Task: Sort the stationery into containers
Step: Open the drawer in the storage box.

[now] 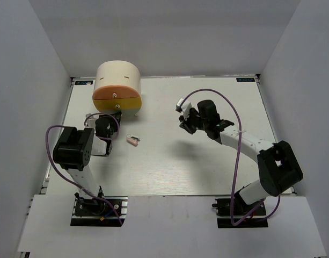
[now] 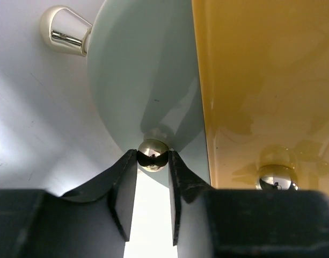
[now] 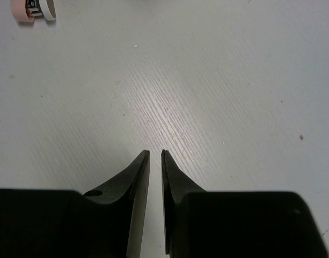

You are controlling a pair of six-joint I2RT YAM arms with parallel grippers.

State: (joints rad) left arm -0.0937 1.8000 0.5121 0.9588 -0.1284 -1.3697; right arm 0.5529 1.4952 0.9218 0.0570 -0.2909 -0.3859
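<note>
The cream cylindrical unit point(image 1: 118, 78) stands at the far left, its orange drawer point(image 1: 108, 95) and yellow drawer point(image 1: 126, 104) facing me. My left gripper point(image 1: 105, 120) is at its base. In the left wrist view the left gripper point(image 2: 153, 157) is shut on the small chrome knob point(image 2: 152, 152) of a pale half-round drawer point(image 2: 143, 70), beside the yellow drawer point(image 2: 261, 80). The tiny pink-and-white piece point(image 1: 133, 141) lies on the table and also shows in the right wrist view point(image 3: 33, 9). My right gripper point(image 1: 184, 122) point(image 3: 155, 153) hovers mid-table, empty, jaws almost together. Highlighters and white sticks are out of view.
A second chrome knob point(image 2: 277, 177) sits on the yellow drawer. A cream foot-like stub point(image 2: 65, 29) shows at upper left of the left wrist view. White walls enclose the table point(image 1: 207, 161) on three sides.
</note>
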